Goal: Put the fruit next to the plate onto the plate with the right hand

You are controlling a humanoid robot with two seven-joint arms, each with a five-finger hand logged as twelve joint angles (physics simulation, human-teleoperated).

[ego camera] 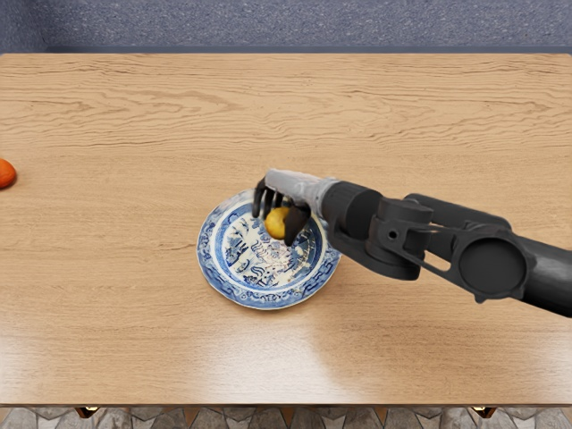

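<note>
A blue-and-white patterned plate (234,261) lies on the wooden table a little in front of its middle. My right hand (279,207) reaches in from the right and hovers over the plate's far right part. Its dark fingers are curled around a small yellow fruit (276,223), which is held just above the plate's inner surface. Part of the fruit is hidden by the fingers. The left arm does not show.
An orange fruit (5,173) sits at the table's left edge, far from the plate. The right forearm (447,250) stretches across the table's right side. The table's front edge runs along the bottom of the view.
</note>
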